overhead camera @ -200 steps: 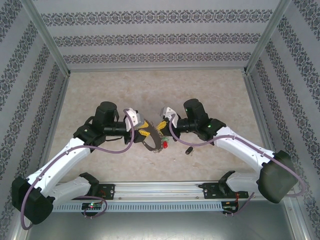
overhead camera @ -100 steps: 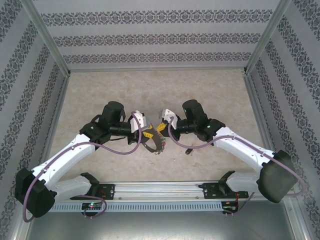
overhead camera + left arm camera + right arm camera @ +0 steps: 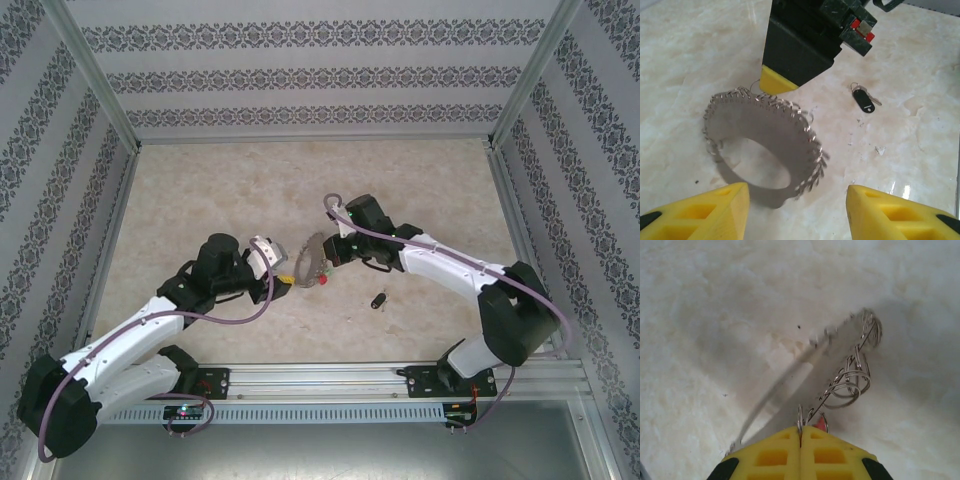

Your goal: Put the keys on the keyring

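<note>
Right gripper (image 3: 800, 434) pinches only the large silvery chain-edged metal keyring (image 3: 765, 120) by its rim, left gripper (image 3: 797, 202) open beside it, so it may slip.

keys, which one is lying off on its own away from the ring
The small black-headed key, alone on the marble tabletop, apart from the bumpy silvery metal keyring. The red-headed key sits right beside that ring.

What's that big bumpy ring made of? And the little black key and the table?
The keyring looks like thin grey metal: dull sheen, wiry little loops along its edge. The black key seems to have a smooth plastic head with a shiny metal ring. The table looks glossy and marble-patterned; real stone or print, I can't tell.
</note>
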Tool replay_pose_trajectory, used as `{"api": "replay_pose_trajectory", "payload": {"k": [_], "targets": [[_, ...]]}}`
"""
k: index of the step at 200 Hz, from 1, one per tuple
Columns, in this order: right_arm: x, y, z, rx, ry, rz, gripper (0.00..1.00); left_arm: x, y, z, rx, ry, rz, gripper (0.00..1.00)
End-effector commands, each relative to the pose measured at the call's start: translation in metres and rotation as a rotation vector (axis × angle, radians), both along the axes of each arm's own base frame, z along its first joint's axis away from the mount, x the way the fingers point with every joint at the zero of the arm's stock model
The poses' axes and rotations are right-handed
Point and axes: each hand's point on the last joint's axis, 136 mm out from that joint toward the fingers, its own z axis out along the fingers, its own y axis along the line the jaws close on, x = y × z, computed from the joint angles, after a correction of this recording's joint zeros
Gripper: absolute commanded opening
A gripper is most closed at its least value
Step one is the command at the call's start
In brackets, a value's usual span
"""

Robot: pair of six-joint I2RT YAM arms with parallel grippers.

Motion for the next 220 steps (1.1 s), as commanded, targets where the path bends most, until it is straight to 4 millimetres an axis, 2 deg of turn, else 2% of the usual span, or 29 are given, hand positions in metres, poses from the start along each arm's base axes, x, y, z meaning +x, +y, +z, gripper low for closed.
{"api": "replay_pose_trajectory", "payload": {"k": [1,18,46,65,100,144,167,220], "targets": [[0.000,0.017,-0.007,0.031,0.072,-0.076,0.00,0.005,-0.008,0.001,-0.037,0.004,0.031,0.55],[-0.021,0.042,-0.025,0.046,0.175,0.073,0.00,0.004,-0.010,-0.011,-0.012,0.029,0.032,0.56],[-0.047,0.060,-0.054,0.012,0.258,0.215,0.00,0.012,0.001,-0.026,0.044,0.039,0.117,0.54],[-0.045,0.059,-0.068,-0.014,0.280,0.201,0.00,0.019,0.014,-0.025,0.057,0.010,0.197,0.54],[-0.034,0.058,-0.078,0.071,0.373,0.139,0.00,0.022,0.030,-0.015,0.057,-0.056,0.273,0.54],[-0.037,0.058,-0.081,0.061,0.378,0.154,0.00,0.020,0.035,-0.016,0.060,-0.055,0.292,0.54],[-0.036,0.058,-0.080,0.036,0.348,0.169,0.04,0.020,0.036,-0.015,0.054,-0.058,0.297,0.54],[-0.028,0.069,-0.063,0.061,0.288,0.162,0.09,0.020,0.033,-0.016,0.057,-0.057,0.282,0.54]]}}
